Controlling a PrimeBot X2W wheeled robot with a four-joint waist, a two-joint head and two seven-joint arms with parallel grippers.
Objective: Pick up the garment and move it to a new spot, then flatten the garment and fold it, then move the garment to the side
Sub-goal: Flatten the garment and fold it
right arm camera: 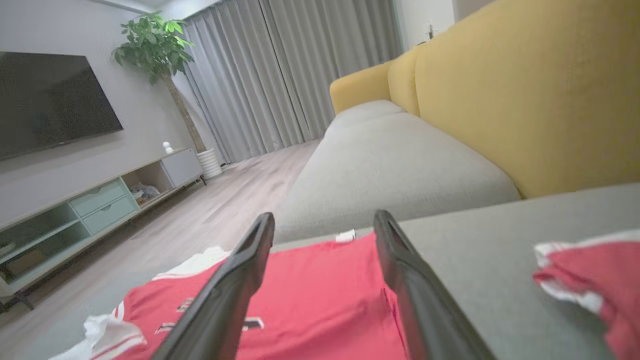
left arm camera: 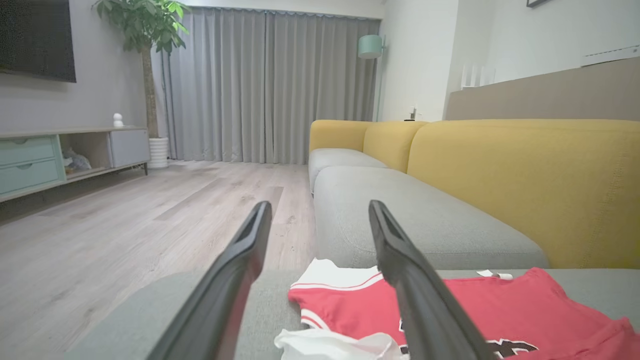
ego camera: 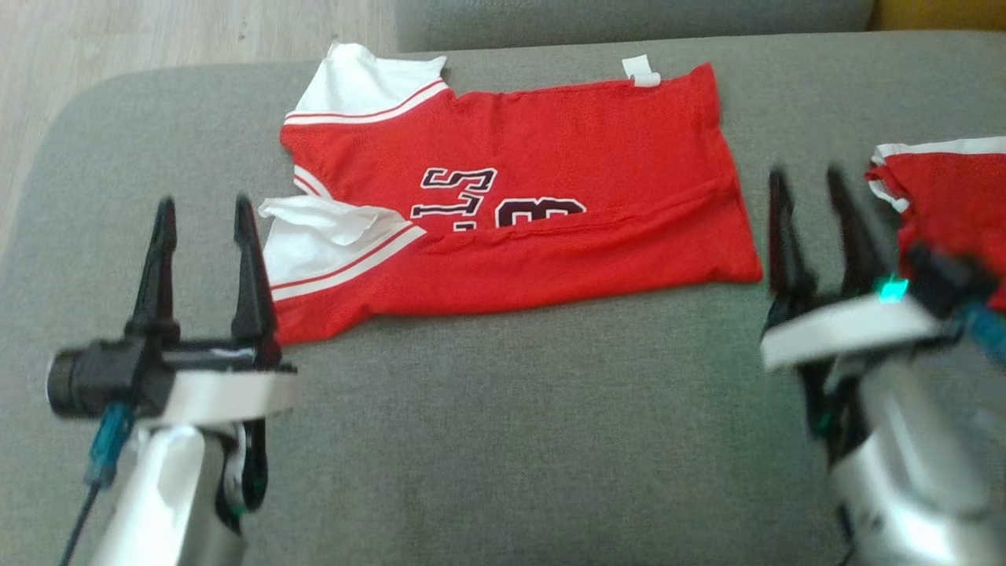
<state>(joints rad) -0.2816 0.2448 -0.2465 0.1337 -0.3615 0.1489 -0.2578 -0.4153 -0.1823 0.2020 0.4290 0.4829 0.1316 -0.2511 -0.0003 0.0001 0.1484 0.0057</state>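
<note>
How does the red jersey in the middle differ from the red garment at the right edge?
The red mesh jersey with white sleeves lies spread out, with one long edge folded over; the red garment with white trim at the right is bunched up. The jersey shows dark lettering; the bunched garment shows none. Both are red and white and lie on the grey fabric cushion.

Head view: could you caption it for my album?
Open left gripper and open right gripper flank a partly folded red jersey on a grey sofa cushion.
</note>
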